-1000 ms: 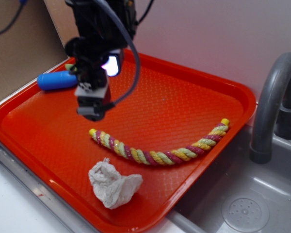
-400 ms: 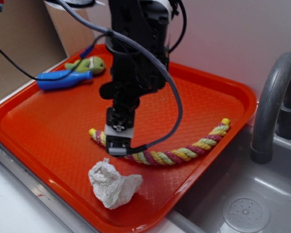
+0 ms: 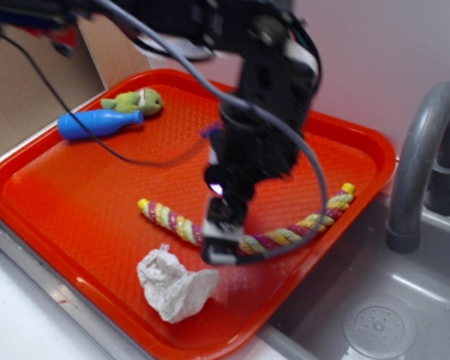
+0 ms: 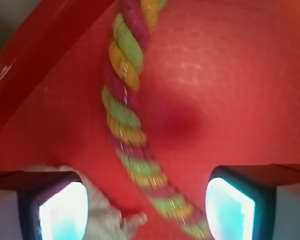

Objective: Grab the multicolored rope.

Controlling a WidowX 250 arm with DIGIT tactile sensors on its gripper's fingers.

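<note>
- Hand point(image 3: 220, 253) is spread: the wrist view shows both fingertips point(image 4: 230, 207) apart with the multicolored rope point(image 4: 125, 115) running between them, nothing pinched yet.
- Rope point(image 3: 285, 236) lies flat in a shallow curve across the near-right part of the red tray point(image 3: 67, 191); its left end points toward the tray centre and its right end sits close to the right rim.
- Hand sits low over the rope's middle-left stretch; I can't tell whether the tips touch the tray.
- Risk 1: the paper wad point(image 3: 176, 285) is just near-left of the hand. In the wrist view the wad point(image 4: 102, 220) shows right beside the left fingertip, so closing could catch paper along with the rope, or instead of it.
- Risk 2: in the wrist view the rope crosses the gap diagonally and is not centred. One tip may land on top of it and roll it aside.
- Risk 3: the rope looks limp. If the hand closes too high, the tips skim the strands and it slips out.
- Risk 4: the exterior view is motion-blurred, so closing while the arm is travelling may drag the rope.
- The blue bottle point(image 3: 99, 124) and green plush toy point(image 3: 135, 101) sit at the far left, well apart from the hand, so they pose no risk.
</note>
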